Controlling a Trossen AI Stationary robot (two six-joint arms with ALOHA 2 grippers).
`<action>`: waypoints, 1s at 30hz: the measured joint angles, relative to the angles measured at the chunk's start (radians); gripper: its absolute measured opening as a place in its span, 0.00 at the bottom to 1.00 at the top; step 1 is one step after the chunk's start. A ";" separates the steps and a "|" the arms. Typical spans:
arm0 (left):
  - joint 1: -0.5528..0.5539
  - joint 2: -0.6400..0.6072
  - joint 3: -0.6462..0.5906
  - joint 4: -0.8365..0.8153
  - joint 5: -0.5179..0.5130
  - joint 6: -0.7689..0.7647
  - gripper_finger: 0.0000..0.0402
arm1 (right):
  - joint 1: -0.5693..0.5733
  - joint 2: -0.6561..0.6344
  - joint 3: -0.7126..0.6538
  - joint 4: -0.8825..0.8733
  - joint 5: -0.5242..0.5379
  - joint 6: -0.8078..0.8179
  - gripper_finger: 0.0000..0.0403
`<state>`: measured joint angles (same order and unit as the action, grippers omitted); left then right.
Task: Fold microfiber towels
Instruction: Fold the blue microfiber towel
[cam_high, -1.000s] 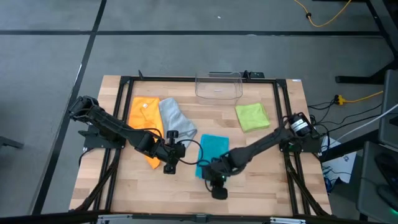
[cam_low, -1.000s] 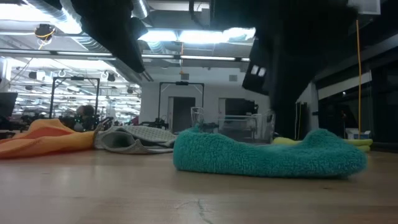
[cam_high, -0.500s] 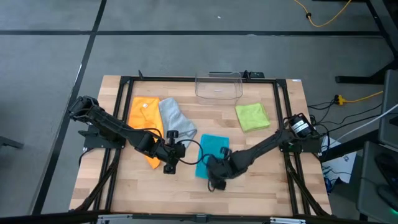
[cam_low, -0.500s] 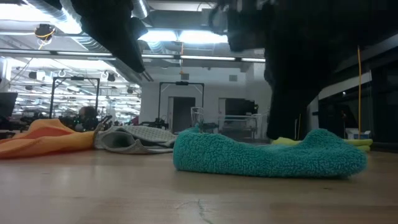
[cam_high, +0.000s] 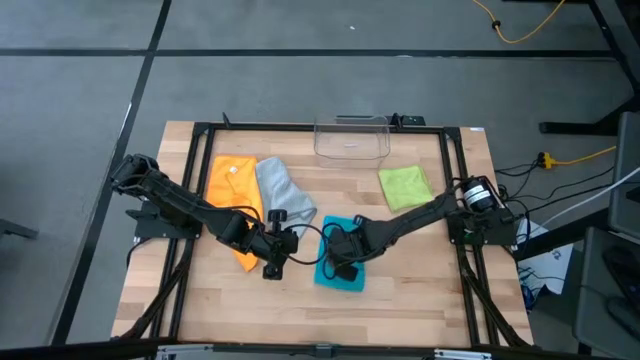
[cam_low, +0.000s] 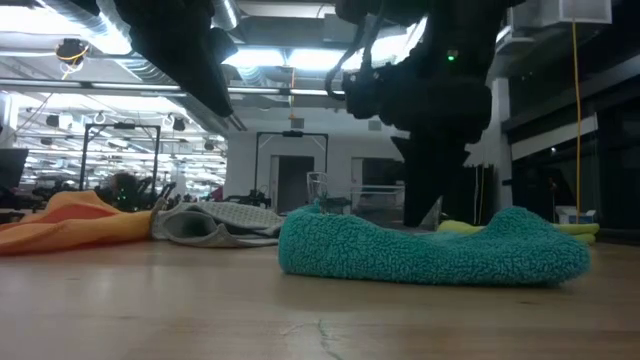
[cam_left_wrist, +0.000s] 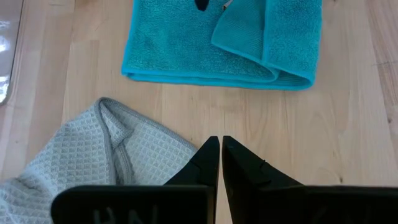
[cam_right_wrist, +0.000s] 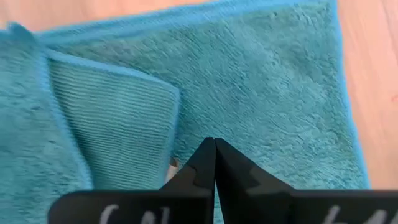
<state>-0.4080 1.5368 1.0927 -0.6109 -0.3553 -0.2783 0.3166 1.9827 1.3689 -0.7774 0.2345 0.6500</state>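
Observation:
The teal blue towel lies folded on the table's middle, with a ribbed flap turned over its fluffy top. My right gripper is shut and points steeply down over the towel's near half. My left gripper is shut and hangs above bare wood between the grey towel and the teal one, touching neither. The grey towel and the orange towel lie rumpled at the far left. The lime green towel lies flat at the far right. My right gripper's shut fingertips stand right over the teal towel's fluffy top layer, beside the flap's edge, coming from above. I cannot tell whether they touch it. The towel lies flat on the table.
A clear plastic bin stands at the middle of the table's far edge. Black frame rails run along the table's sides. Bare wood stretches along the near edge.
My right gripper has gone from the bare wood near the table's front edge toward the far edge, over the teal towel, and has tipped to point more steeply down. The teal towel has kept its shape and place.

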 joint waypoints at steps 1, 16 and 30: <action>0.000 0.000 0.000 0.000 0.000 0.000 0.03 | -0.001 0.000 0.000 -0.003 0.000 0.001 0.01; 0.000 0.000 0.000 0.002 0.000 0.000 0.03 | -0.001 0.032 0.000 0.086 -0.086 -0.013 0.02; 0.000 0.000 0.000 0.003 0.000 0.000 0.03 | 0.065 0.032 0.000 0.446 -0.576 -0.132 0.04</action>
<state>-0.4080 1.5368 1.0927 -0.6083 -0.3553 -0.2782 0.3819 2.0151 1.3685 -0.3312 -0.3416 0.5176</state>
